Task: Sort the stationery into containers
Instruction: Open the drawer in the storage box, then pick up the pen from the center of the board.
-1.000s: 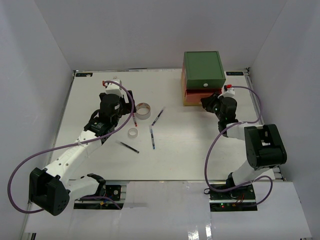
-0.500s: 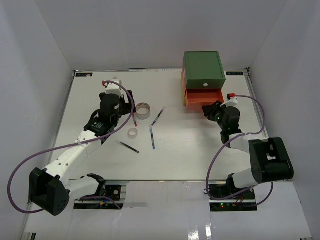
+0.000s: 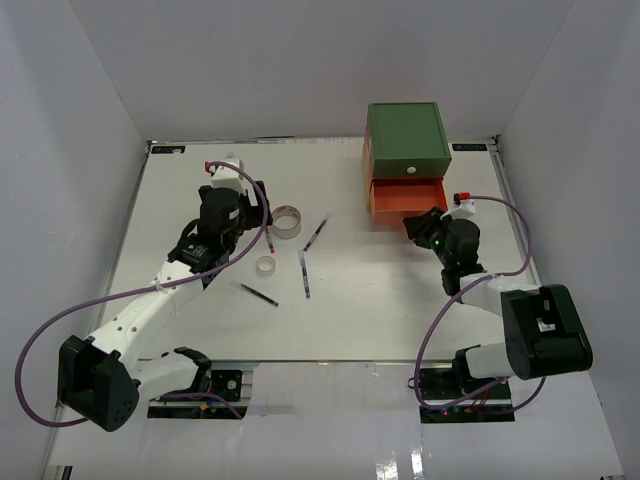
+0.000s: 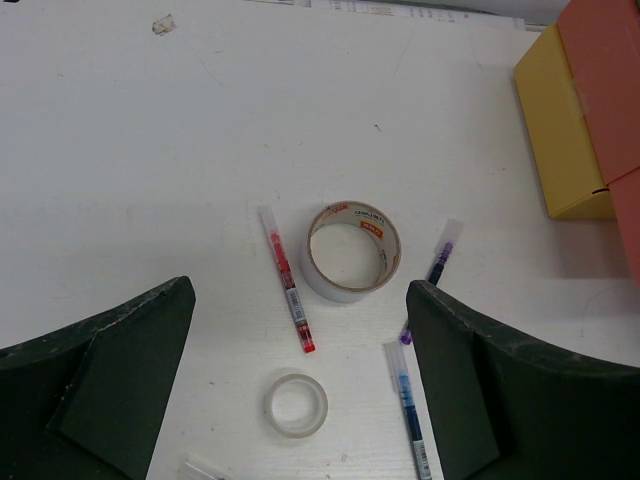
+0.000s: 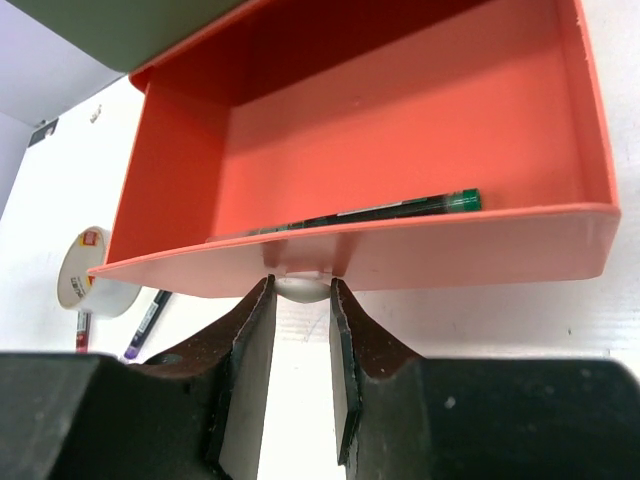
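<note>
The drawer unit has a green top drawer and an orange drawer that stands pulled out. My right gripper is shut on the orange drawer's white knob. A thin pen with a green end lies inside the orange drawer. My left gripper is open and empty, held above the grey tape roll, the small whitish roll, a red pen, a purple pen and a blue pen. No highlighters show.
The yellow drawer is at the unit's base. Another dark pen lies nearer the front. White walls stand on the left, right and back. The pens and rolls sit between the two arms.
My right gripper has pulled the orange drawer out toward the near side by its knob. The left arm has not moved.
</note>
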Robot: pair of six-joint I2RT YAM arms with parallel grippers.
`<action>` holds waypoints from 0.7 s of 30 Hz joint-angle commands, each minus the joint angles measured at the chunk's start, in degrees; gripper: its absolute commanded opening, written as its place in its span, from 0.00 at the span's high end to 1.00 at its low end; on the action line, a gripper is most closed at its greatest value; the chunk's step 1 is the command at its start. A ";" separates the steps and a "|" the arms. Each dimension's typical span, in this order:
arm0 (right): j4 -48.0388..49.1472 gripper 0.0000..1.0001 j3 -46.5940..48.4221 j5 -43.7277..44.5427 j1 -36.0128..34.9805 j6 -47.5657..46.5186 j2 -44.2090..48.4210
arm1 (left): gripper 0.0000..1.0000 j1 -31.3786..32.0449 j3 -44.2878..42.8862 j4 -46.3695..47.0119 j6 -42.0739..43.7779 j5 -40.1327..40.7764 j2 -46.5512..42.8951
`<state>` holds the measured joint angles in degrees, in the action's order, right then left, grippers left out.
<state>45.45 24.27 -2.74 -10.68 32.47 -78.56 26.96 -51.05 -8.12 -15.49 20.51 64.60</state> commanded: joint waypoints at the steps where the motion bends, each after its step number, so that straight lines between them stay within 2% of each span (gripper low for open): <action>1: 0.69 0.83 -0.89 1.25 -0.40 0.23 1.48 | 0.02 -0.07 0.07 0.74 0.37 0.14 -2.37; 5: 0.17 0.82 -1.42 1.51 -0.66 0.23 2.45 | 0.02 -0.07 0.07 0.74 0.37 0.05 -2.37; 7: -0.19 0.78 -1.51 1.25 -0.75 0.14 2.71 | 0.02 -0.07 0.07 0.74 0.37 0.05 -2.28; 9: -0.36 0.71 -1.68 0.90 -0.75 -0.21 2.98 | 0.02 -0.07 -0.02 0.65 0.37 -0.12 -2.28; 12: -1.41 0.53 -2.04 1.07 -0.92 -1.26 4.73 | 0.02 -0.07 0.07 0.65 0.28 0.05 -2.37; 18: -11.86 0.35 -0.28 1.34 -1.28 -5.39 11.14 | 0.02 -0.07 -0.11 0.47 0.28 -0.03 -2.37; 21: -19.50 0.30 1.65 1.51 -2.24 -7.85 15.27 | 0.02 -0.07 -0.19 0.47 0.28 0.05 -2.37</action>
<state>32.80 22.85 -2.28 -12.03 28.47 -66.32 26.96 -51.05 -8.12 -15.51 20.51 64.31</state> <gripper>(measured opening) 0.693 0.979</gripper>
